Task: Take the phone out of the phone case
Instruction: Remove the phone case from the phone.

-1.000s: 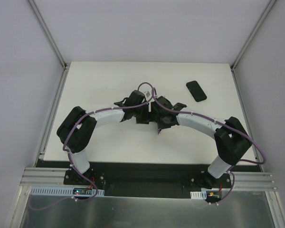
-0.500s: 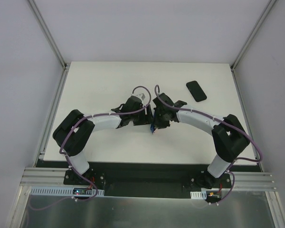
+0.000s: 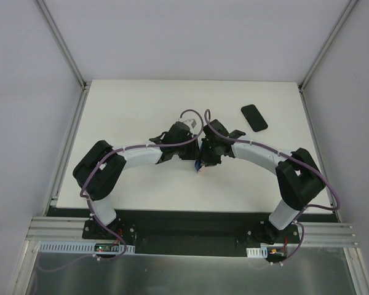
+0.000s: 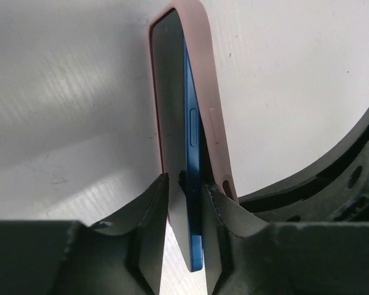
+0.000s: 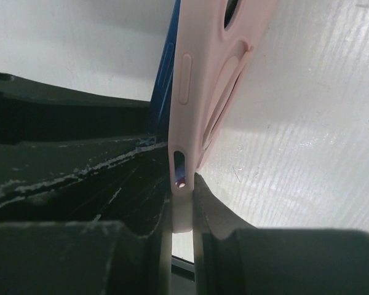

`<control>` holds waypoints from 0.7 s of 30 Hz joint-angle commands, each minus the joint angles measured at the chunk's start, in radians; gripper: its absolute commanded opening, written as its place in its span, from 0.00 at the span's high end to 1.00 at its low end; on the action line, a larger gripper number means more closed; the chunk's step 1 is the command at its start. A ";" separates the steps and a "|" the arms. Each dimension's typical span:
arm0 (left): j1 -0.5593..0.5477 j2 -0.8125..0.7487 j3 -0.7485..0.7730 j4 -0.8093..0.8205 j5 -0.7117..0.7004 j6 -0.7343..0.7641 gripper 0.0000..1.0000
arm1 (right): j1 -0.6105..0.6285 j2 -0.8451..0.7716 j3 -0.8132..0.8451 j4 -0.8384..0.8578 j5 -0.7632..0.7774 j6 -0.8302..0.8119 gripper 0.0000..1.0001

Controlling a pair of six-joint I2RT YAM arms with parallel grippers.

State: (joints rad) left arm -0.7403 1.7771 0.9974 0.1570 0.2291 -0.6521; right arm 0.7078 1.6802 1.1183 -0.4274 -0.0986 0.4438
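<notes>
The phone, dark-faced with a blue rim, stands on edge above the table, its lower end pulled clear of the salmon-pink phone case. My left gripper is shut on that freed end, one finger on the face and one on the back. My right gripper is shut on the edge of the phone case, beside the port slot; the phone's blue rim shows behind it. In the top view both grippers meet at mid-table, left gripper and right gripper, hiding most of the phone and case.
A black phone-shaped slab lies flat at the back right of the white table. Metal frame posts and grey walls bound the table on three sides.
The left gripper's jaws have closed from wide open onto the phone's end. The left wrist shifted slightly toward the right gripper. The right gripper keeps its grip on the case.
</notes>
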 commanded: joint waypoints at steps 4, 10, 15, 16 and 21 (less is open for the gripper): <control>-0.096 0.153 -0.013 -0.135 0.084 0.020 1.00 | -0.008 -0.063 -0.011 0.342 -0.084 0.033 0.99; -0.085 0.066 -0.055 -0.152 -0.030 0.032 1.00 | -0.048 -0.154 -0.046 0.154 0.035 -0.059 0.98; -0.025 0.007 -0.085 -0.151 -0.024 0.043 1.00 | -0.100 -0.223 -0.152 0.049 0.124 -0.111 0.99; -0.022 -0.010 -0.088 -0.151 -0.028 0.046 1.00 | -0.105 -0.231 -0.167 0.026 0.141 -0.117 0.99; -0.008 -0.045 -0.089 -0.195 -0.057 0.065 1.00 | -0.133 -0.286 -0.261 0.015 0.221 -0.148 0.99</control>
State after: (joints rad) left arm -0.7898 1.7737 0.9695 0.2127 0.2157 -0.6552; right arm 0.6689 1.4899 0.9054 -0.3412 -0.1047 0.3611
